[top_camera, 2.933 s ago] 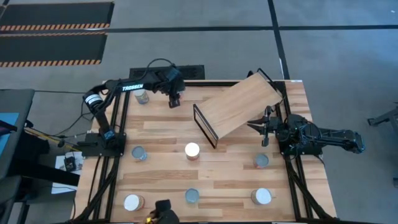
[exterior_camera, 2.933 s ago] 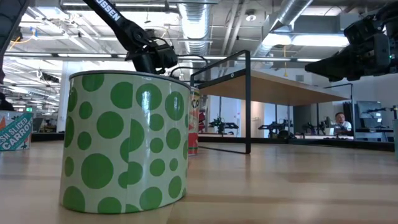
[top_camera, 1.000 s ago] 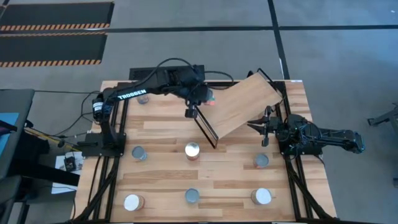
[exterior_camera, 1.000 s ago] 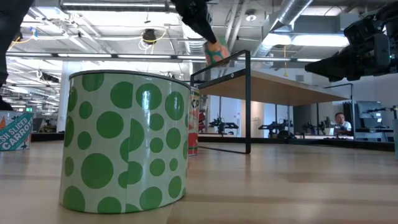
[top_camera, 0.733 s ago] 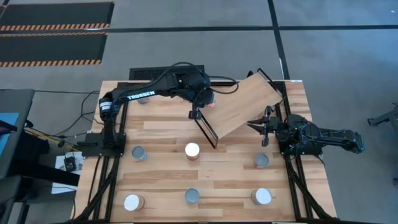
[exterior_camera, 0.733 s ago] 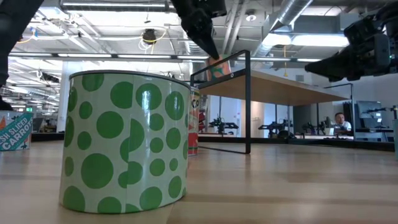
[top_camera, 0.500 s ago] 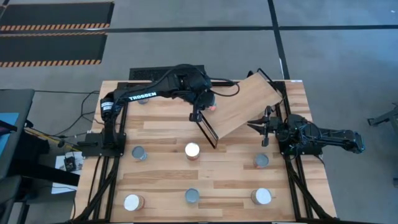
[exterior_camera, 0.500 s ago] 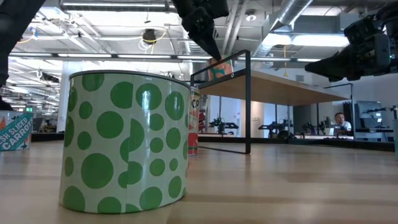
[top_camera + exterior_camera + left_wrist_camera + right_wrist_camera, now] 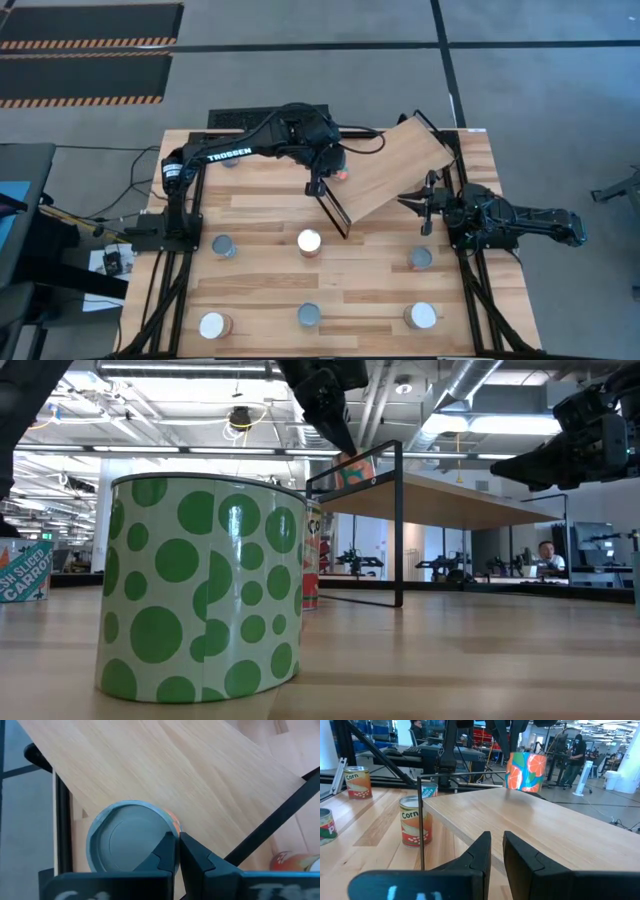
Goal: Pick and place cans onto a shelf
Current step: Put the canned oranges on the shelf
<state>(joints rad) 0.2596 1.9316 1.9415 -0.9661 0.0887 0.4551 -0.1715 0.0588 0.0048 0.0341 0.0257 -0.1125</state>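
Observation:
The shelf (image 9: 385, 170) is a tilted light-wood board with a thin black frame (image 9: 329, 202) at its end nearest the table's middle. A can with an orange-slice label (image 9: 525, 771) and a grey top (image 9: 129, 842) stands on the board by that framed end. My left gripper (image 9: 327, 168) is above it, shut on it; it also shows in the low view (image 9: 333, 422). My right gripper (image 9: 417, 205) waits part open and empty beside the shelf's right edge, pointing at it. My left gripper pinches the can's top rim (image 9: 174, 833) between its two fingers, one finger (image 9: 165, 851) over the lid and the other (image 9: 194, 855) outside the wall. The fingers come from above, pointing down. The can stands upright with its bottom (image 9: 524, 789) on the shelf board.
Several cans stand on the slatted table: near the far left corner (image 9: 231, 158), across the middle (image 9: 224, 246) (image 9: 310, 241) (image 9: 421, 258), and along the near edge (image 9: 211, 325) (image 9: 309, 315) (image 9: 421, 316). A green-dotted can (image 9: 200, 590) stands close to the low camera.
My left gripper has carried the orange-label can up and across to the shelf. The can, held above the framed end a second ago, now stands on the shelf board. The gripper stays shut on it.

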